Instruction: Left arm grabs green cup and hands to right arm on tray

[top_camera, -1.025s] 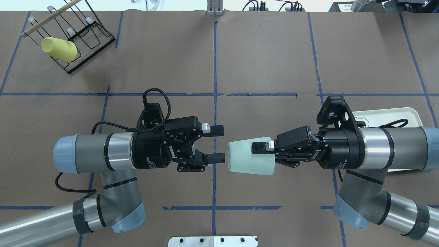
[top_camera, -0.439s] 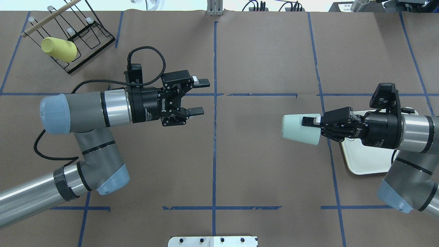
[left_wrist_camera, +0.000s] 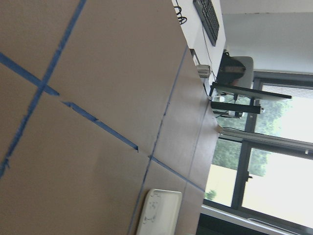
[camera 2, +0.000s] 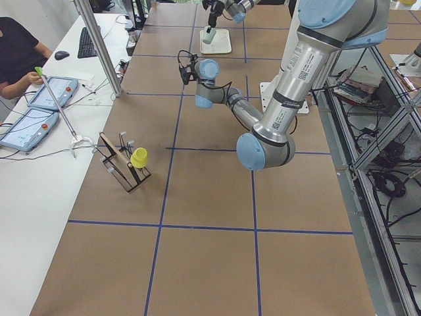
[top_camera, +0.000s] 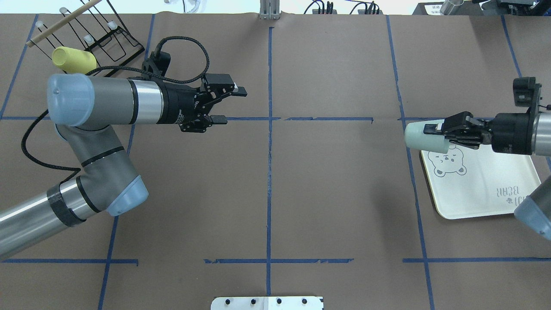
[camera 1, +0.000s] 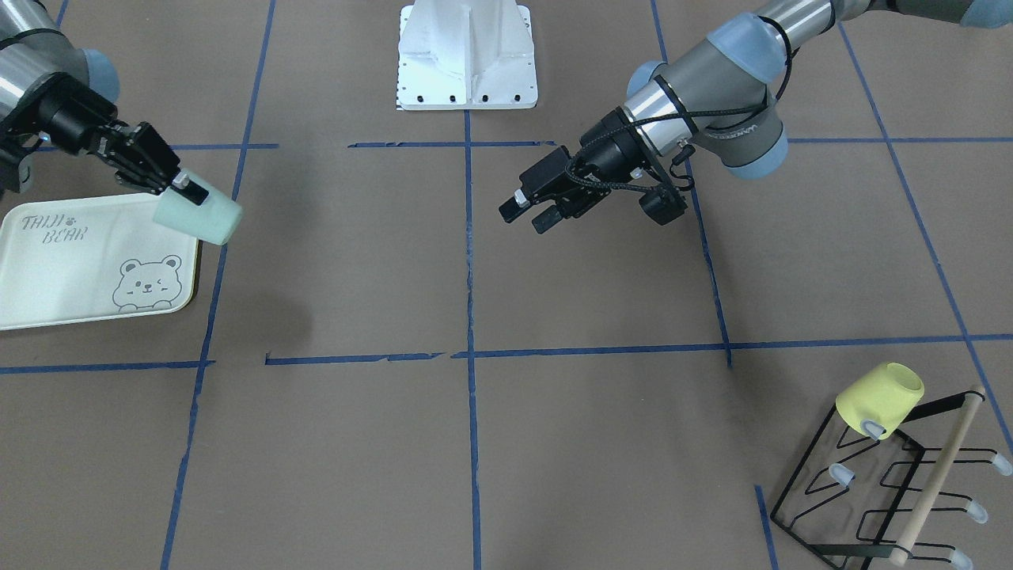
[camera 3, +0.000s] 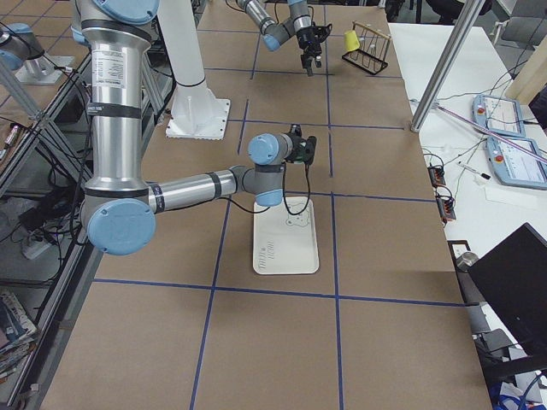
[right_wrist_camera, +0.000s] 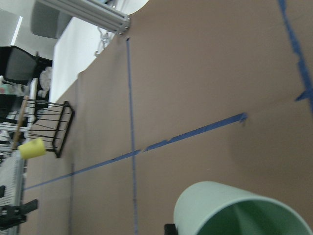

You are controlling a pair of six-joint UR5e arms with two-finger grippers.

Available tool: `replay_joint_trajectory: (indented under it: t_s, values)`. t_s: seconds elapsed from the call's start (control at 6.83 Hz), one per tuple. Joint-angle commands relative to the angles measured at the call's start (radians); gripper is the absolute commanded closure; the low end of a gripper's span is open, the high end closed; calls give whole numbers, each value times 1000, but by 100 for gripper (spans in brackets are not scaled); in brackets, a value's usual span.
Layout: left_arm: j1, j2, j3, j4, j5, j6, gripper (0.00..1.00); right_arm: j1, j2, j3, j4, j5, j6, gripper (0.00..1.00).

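The brown worktop (top_camera: 327,193) is marked off with blue tape lines. The left arm (top_camera: 107,101) reaches slanting down over its far left part, its end effector (top_camera: 234,105) spread wide with nothing between the fingers. The right arm (top_camera: 540,137) comes in from the right edge. Its end effector (top_camera: 430,135) is clamped on the rim wall of the green cup (top_camera: 419,137).

The tray (top_camera: 482,189) lies flat below it. A black wire rack (top_camera: 112,47) stands in the far left corner.

The green cup hangs in the air over the tray's corner by the bear drawing. Its long axis is slanted, with the mouth towards the right wrist and the closed base lower, towards the middle. A yellow cup (top_camera: 74,60) sits on the rack.
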Motion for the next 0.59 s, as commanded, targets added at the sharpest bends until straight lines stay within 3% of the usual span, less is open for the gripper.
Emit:
replay_joint_trajectory:
  t_s: [0.0, 0.44]
  values:
    - [-76, 9, -24, 242, -83, 163, 0, 129, -17, 14, -379, 139, -312, 100]
    - [-95, 20, -193, 744, -85, 470, 0, 157, -33, 60, -905, 115, -851, 100]
